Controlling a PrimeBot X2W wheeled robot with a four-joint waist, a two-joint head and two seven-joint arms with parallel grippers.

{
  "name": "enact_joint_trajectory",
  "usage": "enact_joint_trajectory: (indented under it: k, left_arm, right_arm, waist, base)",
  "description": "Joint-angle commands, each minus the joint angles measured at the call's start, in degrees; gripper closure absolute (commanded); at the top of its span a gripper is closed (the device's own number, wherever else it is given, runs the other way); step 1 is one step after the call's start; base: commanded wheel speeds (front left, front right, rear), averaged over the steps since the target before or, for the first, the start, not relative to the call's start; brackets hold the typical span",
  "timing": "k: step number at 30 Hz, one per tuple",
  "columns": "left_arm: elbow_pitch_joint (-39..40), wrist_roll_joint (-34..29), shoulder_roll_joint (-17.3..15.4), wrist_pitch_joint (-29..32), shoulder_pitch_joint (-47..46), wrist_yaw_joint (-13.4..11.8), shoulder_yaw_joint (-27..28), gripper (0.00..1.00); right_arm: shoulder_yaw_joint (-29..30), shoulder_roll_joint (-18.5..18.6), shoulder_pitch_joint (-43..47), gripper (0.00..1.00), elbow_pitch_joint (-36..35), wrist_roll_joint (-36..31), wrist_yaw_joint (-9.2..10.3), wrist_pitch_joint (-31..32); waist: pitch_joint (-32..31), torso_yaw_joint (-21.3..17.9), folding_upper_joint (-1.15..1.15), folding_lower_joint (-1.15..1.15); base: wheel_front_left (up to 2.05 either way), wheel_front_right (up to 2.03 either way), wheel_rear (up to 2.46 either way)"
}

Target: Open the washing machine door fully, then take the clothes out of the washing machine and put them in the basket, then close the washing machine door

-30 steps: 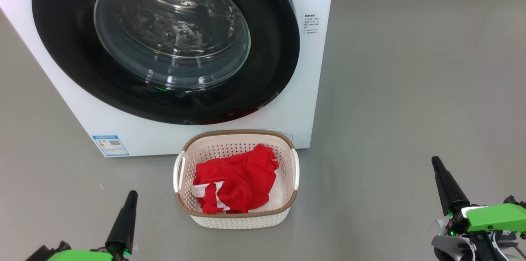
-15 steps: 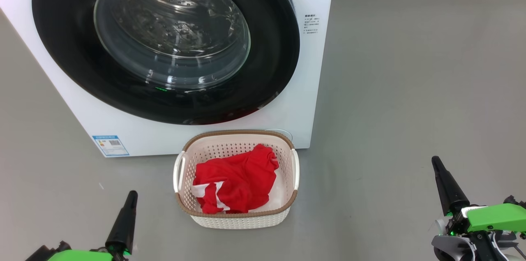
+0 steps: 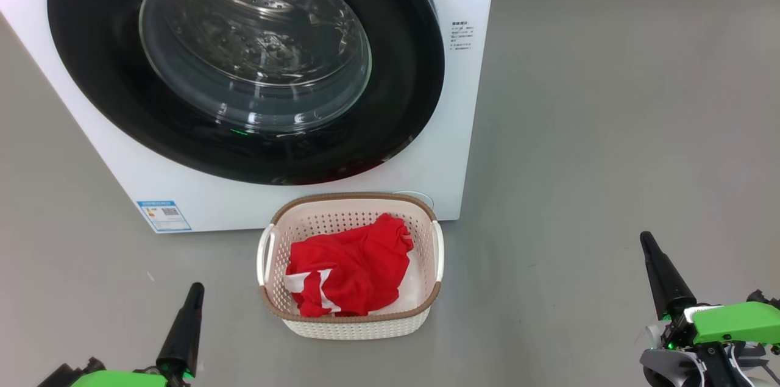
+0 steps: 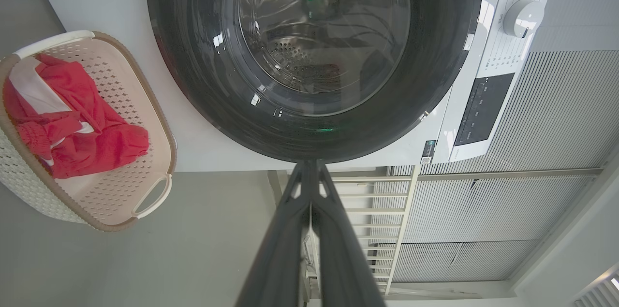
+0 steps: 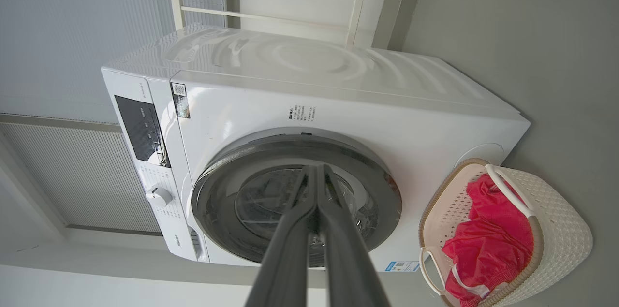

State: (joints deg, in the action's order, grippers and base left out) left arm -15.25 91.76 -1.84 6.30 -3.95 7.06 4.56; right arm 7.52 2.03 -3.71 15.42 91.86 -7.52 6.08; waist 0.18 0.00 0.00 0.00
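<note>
The big white washing machine (image 3: 463, 100) stands on the grey floor (image 3: 609, 131). Its round door (image 3: 244, 64) lies flat against the front and faces the robot. It looks shut, and I see no clothes through the glass. I cannot tell if the door has clicked. If it has not, it could swing open, and then the job is not done.

The basket (image 3: 353, 327) sits on the floor, right up against the machine's bottom front edge, under the door and a bit toward the right corner. Its open top faces up. Its long way seems to run side to side, along the machine's front, with one handle at each end. If the robot rolls forward, it could bump the basket and tip it.

The red clothes (image 3: 350, 265) lie in a heap inside the basket.

The left gripper (image 3: 196, 287) and right gripper (image 3: 645, 236) hang low on either side, well apart from the basket. Both are pinched closed and hold nothing. Their fingers point at the machine.
</note>
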Motion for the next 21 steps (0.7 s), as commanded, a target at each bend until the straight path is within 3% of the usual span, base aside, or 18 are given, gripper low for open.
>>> enact_joint_trajectory:
  k: [1, 21]
  left_arm:
    - [1.21, 0.41, -1.04, 0.18, -2.24, 0.43, 1.94, 1.0]
    - [1.21, 0.41, -1.04, 0.18, -2.24, 0.43, 1.94, 1.0]
  right_arm:
    - [-1.01, 0.85, -2.48, 1.0, -1.4, 0.31, 0.03, 0.4]
    - [-1.01, 0.85, -2.48, 1.0, -1.4, 0.32, 0.03, 0.4]
  waist:
    - [0.0, 0.0, 0.0, 0.0]
    - [0.0, 0.0, 0.0, 0.0]
  base:
    - [0.0, 0.0, 0.0]
    - [0.0, 0.0, 0.0]
